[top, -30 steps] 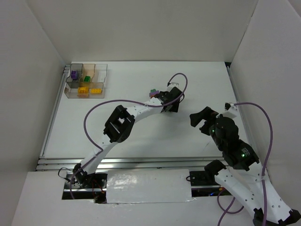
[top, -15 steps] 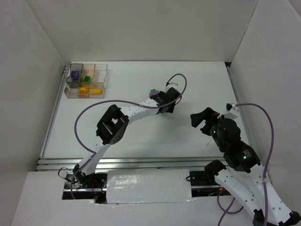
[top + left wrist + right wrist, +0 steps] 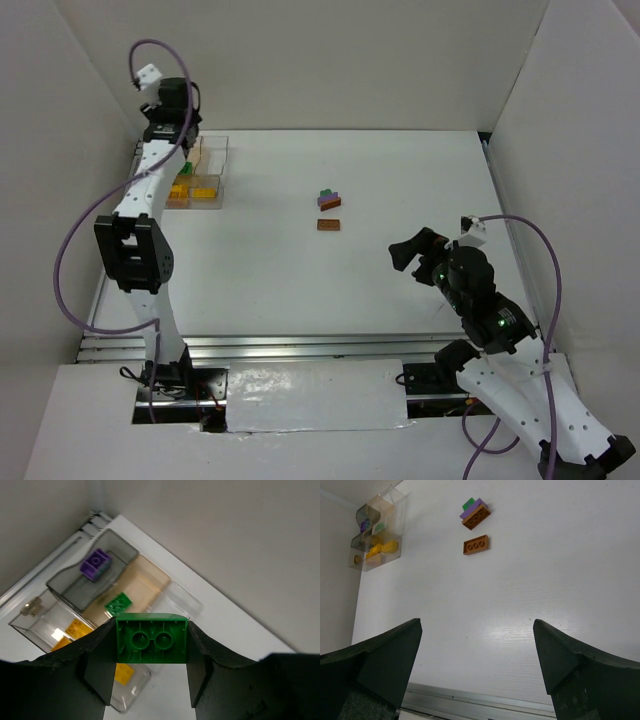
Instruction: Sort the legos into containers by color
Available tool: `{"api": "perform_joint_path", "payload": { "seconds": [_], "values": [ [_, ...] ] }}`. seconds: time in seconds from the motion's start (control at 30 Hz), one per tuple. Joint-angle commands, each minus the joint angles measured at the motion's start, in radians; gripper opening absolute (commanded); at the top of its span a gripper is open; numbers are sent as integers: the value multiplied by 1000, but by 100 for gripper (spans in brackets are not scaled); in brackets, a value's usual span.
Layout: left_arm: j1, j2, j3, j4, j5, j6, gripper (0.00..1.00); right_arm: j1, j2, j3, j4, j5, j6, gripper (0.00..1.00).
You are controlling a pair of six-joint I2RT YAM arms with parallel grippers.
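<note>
My left gripper (image 3: 186, 160) is shut on a green lego (image 3: 151, 637) and holds it above the clear organizer tray (image 3: 222, 142) at the far left. In the left wrist view the tray (image 3: 186, 599) holds a purple lego (image 3: 95, 563), a green lego (image 3: 119, 603) and yellow legos (image 3: 77, 628) in separate cells. A small stack of green, purple and brown legos (image 3: 328, 199) and a single brown lego (image 3: 328, 224) lie mid-table; the stack (image 3: 476, 512) and the brown lego (image 3: 475, 544) also show in the right wrist view. My right gripper (image 3: 413, 254) is open and empty, nearer and to the right of them.
White walls close in the table on the left, back and right. A metal rail (image 3: 300, 346) runs along the near edge. The tray sits in the far left corner (image 3: 376, 535), close to the wall.
My left arm has swung from the middle of the table to the far left tray, carrying the green lego. The right gripper has shifted slightly left.
</note>
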Motion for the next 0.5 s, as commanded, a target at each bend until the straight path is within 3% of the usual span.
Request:
{"api": "perform_joint_path", "payload": {
  "seconds": [0.0, 0.13, 0.47],
  "values": [
    [95, 90, 59, -50, 85, -116, 0, -4, 32, -22, 119, -51, -10, 100],
    [190, 194, 124, 68, 285, -96, 0, -4, 94, -39, 159, -80, -17, 100],
    [258, 383, 176, 151, 356, -119, 0, -4, 196, -43, 217, -117, -31, 100]
  ]
}}
